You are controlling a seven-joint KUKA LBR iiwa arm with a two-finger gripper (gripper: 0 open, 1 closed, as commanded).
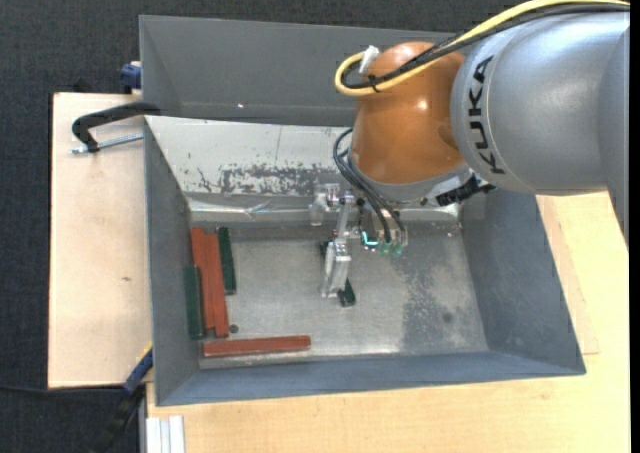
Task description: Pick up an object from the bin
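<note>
My gripper [340, 289] hangs low over the middle of the bin floor, below the orange wrist cover, with its fingers at a dark green stick. The next nearest loose thing is a long red-brown bar [257, 345] lying flat along the front wall, to the gripper's lower left. Further left, a thick red-brown block [210, 281] lies lengthwise by the left wall. A short dark green stick [228, 261] lies along its right side and a longer dark green stick [191, 301] along its left.
The arm and its orange cover overhang the bin's back right part. The bin's sloping walls close in on all sides, and bare floor lies to the right of the gripper.
</note>
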